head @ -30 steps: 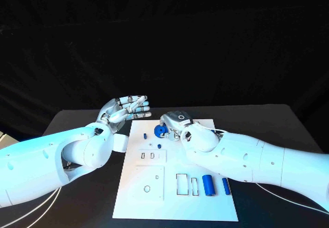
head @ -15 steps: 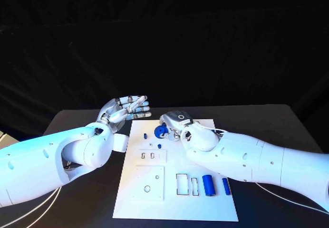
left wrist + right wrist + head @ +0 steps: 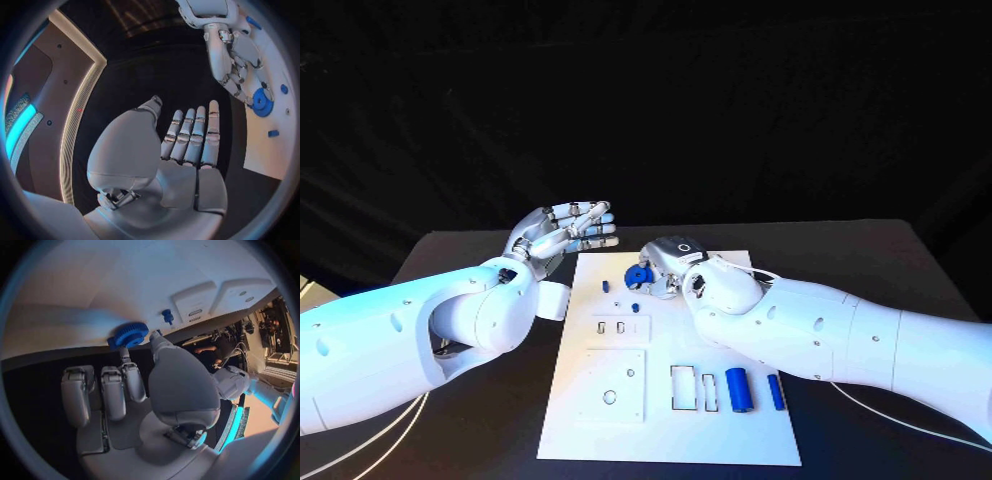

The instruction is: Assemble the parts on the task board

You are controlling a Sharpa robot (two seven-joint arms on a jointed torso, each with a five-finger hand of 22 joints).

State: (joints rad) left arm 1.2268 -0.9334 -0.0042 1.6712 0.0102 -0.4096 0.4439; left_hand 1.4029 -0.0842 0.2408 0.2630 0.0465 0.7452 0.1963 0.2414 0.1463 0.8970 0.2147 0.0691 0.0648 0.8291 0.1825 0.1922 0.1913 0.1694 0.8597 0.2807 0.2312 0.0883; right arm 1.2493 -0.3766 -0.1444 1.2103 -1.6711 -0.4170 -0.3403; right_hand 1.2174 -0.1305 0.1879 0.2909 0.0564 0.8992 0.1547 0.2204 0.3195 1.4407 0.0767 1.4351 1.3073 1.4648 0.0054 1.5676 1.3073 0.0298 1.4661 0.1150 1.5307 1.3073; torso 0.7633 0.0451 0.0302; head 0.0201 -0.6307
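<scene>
Left robot hand (image 3: 567,228): raised just off the far left corner of the task board, palm sideways, fingers straight and side by side, holding and touching nothing; released.
Right robot hand (image 3: 672,262): lies over the far end of the task board, fingertips (image 3: 240,90) at the blue gear; the gear sits between thumb and fingers, so it looks pinched.
Blue gear (image 3: 639,276): one, toothed, round, on the far part of the board under the right robot hand.
Small blue pegs (image 3: 606,286): two, near the gear, standing on the board.
Blue cylinders (image 3: 737,390): two, lying side by side at the near right of the board, one thick, one thin.
Task board (image 3: 589,420): one white plate, mid-counter, with slots and holes.
Counter (image 3: 473,250): black.
</scene>
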